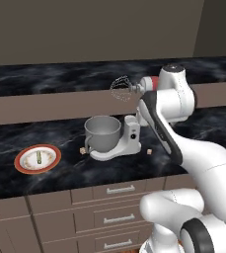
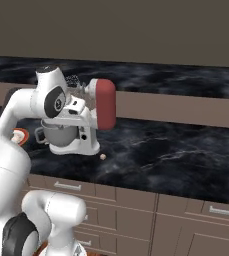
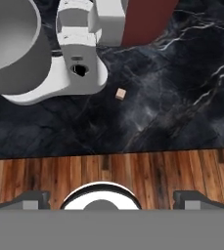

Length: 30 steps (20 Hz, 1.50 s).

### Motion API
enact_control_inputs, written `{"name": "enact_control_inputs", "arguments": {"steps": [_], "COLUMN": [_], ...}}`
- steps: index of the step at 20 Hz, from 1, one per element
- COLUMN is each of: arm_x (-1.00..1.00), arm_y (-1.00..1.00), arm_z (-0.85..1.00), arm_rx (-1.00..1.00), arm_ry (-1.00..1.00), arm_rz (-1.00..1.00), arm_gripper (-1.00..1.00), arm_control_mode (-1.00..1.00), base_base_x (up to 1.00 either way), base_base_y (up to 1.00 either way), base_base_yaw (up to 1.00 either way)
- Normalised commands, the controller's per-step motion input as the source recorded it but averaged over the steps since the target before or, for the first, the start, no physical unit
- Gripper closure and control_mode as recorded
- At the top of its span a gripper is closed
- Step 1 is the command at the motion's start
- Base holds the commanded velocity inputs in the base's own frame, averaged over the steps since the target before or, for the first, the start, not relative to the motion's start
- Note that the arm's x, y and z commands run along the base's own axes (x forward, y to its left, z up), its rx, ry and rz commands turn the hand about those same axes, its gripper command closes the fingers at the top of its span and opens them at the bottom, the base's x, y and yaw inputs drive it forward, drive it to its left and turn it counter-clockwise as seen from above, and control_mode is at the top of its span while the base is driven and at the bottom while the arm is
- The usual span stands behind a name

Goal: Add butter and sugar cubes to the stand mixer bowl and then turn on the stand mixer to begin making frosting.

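Nothing is in the bowl yet.
Our gripper (image 3: 111,197) is wide apart and empty; butter (image 1: 39,158) lies on the plate (image 1: 20,163), sugar cubes (image 3: 120,93) beside the stand mixer (image 1: 129,138), bowl (image 1: 102,129) empty.

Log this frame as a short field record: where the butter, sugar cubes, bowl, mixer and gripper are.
butter: lying on the orange-rimmed plate, left of the mixer
sugar cubes: one on the counter left of the bowl, one on the counter right of the mixer base
stand mixer bowl: seated on the mixer base, no contents seen
stand mixer: head tilted up, whisk raised clear of the bowl
gripper: open, holding nothing, above the counter's front edge
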Motion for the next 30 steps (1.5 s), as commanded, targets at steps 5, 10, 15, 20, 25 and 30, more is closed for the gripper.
{"name": "enact_control_inputs", "arguments": {"steps": [5, 10, 15, 20, 25, 30], "arm_x": [0.00, 0.00, 0.05, 0.03, 0.01, 0.03], "arm_y": [-0.21, -0.12, -0.20, -0.36, -0.30, -0.18], "arm_z": [-0.49, -0.57, -0.47, -0.27, -0.24, -0.20], "arm_rx": [0.00, 0.00, 0.04, 0.16, 0.21, 0.19], "arm_ry": [0.00, 0.00, 0.00, 0.00, -0.06, -0.14], "arm_rz": [0.00, 0.00, 0.07, 0.23, 0.31, 0.30], "arm_gripper": [-1.00, -1.00, -1.00, -1.00, -1.00, -1.00], "arm_control_mode": [-1.00, -1.00, -1.00, -1.00, -1.00, -1.00], "base_base_x": [0.00, 0.00, 0.00, 0.00, 0.00, 0.00], "base_base_y": [0.00, 0.00, 0.00, 0.00, 0.00, 0.00], "base_base_yaw": [0.00, 0.00, 0.00, 0.00, 0.00, 0.00]}}
